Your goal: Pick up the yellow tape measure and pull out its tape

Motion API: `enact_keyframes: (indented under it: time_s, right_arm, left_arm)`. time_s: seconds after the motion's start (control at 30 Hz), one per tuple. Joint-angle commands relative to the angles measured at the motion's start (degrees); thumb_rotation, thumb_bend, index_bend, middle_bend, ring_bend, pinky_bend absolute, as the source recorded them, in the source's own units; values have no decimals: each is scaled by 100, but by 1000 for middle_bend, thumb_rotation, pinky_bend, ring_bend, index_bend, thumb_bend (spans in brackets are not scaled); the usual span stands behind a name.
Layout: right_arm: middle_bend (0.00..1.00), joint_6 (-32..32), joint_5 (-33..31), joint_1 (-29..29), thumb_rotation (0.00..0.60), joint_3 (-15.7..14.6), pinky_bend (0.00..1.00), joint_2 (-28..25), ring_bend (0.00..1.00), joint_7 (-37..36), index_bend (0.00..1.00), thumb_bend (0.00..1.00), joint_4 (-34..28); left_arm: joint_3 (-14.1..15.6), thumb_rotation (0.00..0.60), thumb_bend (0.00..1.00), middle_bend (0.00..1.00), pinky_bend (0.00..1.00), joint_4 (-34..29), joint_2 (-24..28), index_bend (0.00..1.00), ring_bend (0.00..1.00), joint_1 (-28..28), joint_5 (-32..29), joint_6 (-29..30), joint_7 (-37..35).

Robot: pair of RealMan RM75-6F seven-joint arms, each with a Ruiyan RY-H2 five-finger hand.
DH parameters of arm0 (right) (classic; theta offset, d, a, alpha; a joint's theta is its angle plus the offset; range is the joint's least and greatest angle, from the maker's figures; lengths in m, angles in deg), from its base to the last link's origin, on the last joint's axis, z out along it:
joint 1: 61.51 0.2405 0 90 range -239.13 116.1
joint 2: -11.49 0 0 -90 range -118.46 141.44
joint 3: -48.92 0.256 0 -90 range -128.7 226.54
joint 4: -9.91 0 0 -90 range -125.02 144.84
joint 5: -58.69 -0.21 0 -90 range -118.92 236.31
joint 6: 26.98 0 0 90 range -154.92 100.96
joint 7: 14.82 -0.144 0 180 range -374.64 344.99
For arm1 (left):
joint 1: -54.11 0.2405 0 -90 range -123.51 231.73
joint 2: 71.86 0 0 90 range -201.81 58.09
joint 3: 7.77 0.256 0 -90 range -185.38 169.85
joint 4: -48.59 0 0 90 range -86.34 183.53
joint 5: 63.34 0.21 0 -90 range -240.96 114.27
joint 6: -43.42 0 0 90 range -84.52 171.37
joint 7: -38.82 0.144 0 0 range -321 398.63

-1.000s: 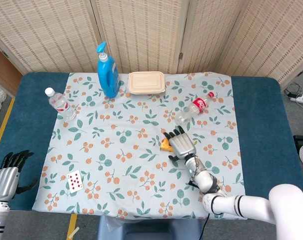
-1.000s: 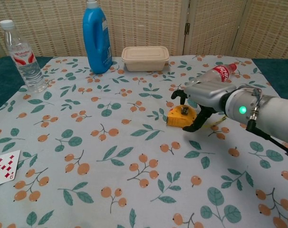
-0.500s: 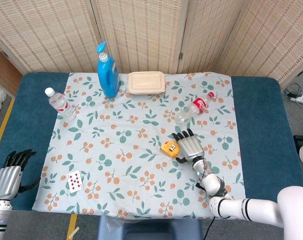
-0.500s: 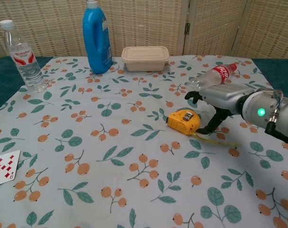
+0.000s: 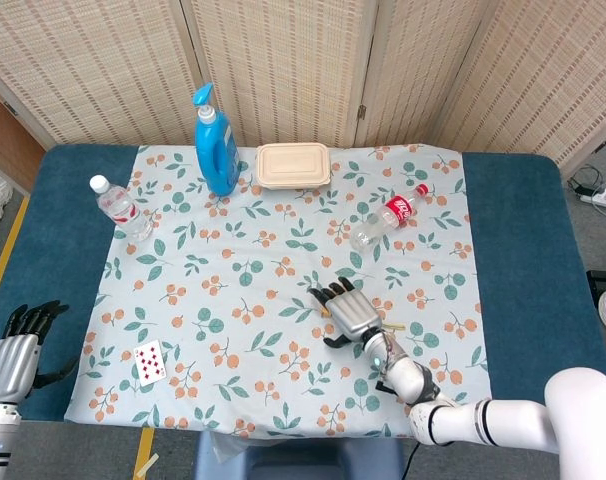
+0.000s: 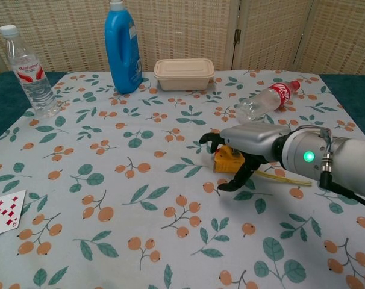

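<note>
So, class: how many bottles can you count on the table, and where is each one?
3. The blue detergent bottle stands at the back beside the beige container; the clear water bottle stands at the left edge; the red-labelled bottle lies on its side, right of centre.

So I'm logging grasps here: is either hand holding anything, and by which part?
Cannot be told for the right hand: it covers the yellow tape measure, fingers spread open over it, grip unclear. The left hand holds nothing.
</note>
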Motion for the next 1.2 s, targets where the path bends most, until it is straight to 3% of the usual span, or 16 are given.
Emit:
enact_keyframes:
  time_s: [0.03,0.23,0.5,0.8,1.2]
  right_arm:
    - [201,-57,172,-57,449,-40,0,-77,107,-163,75,316,-79]
    - [191,-376,259,-181,447,-70,0,-242,106,-169,75,315,39]
    - [197,-422,-448,-52,449,-49,0,-109,118,378,79,315,326]
    - [241,-351,-924,195,447,86,0,277,137,652,215,315,691]
    - [270,-368,-961,273,446,101,0,400,153,640,235,316,771]
  left_arm:
    - [3,600,297,158,0,-12,0,199,152,-6,20,-4,-22]
    - [-4,600,297,158,0,-13,-1,199,152,-22,39,-16,-49]
    - [-6,600,296,157,0,-22,-22,199,152,-65,79,-50,-24]
    - [0,600,297,156,0,-2,-25,199,152,-55,58,-48,-13]
    - [14,600,297,156,0,46,-26,193,150,-22,30,-44,-50]
